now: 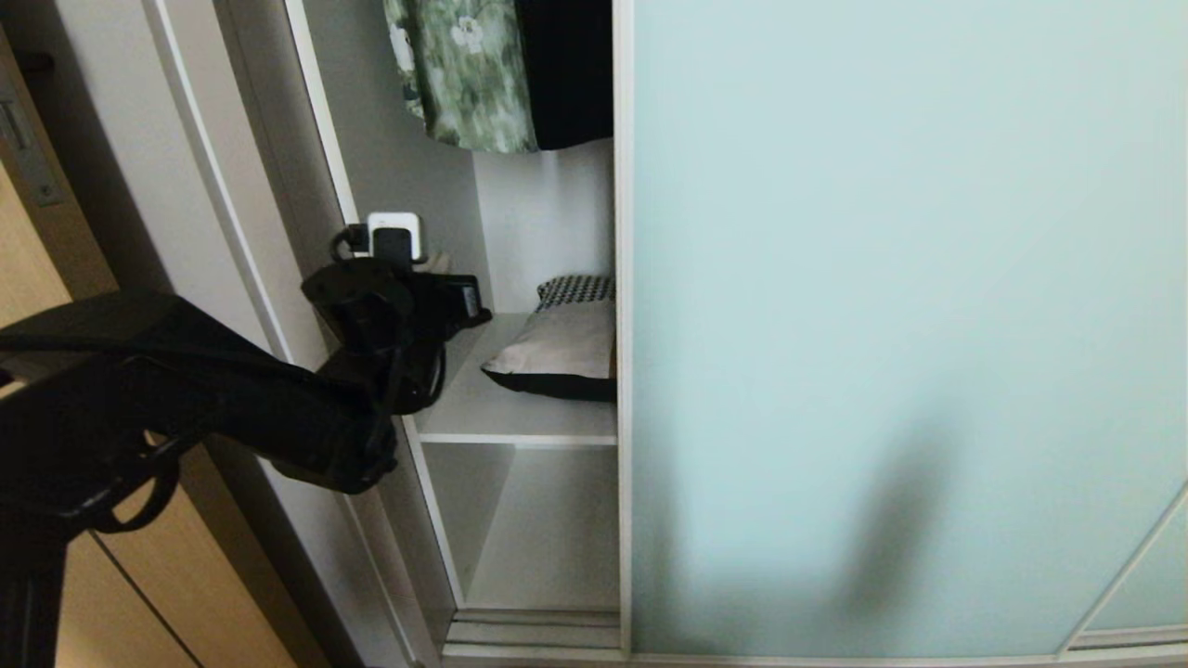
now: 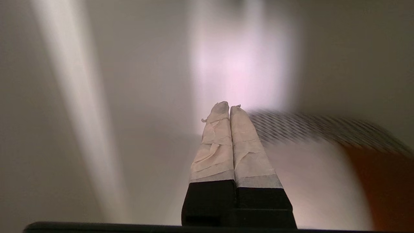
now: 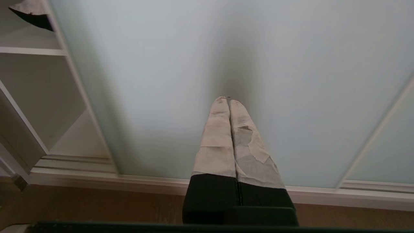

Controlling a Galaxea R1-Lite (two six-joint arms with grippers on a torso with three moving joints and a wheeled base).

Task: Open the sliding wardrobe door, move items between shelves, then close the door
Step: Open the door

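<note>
The left gripper (image 2: 225, 108), fingers pressed together and empty, reaches into the wardrobe opening over the upper shelf (image 1: 501, 417); the cushion (image 1: 561, 348) lies rightward at the shelf's right end, against the sliding wardrobe door (image 1: 891, 325); right gripper (image 3: 229, 101), also together, faces the glass.

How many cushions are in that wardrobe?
1 in view: the cushion lies on the upper shelf, partly behind the sliding wardrobe door. More may be hidden behind that frosted glass.
</note>
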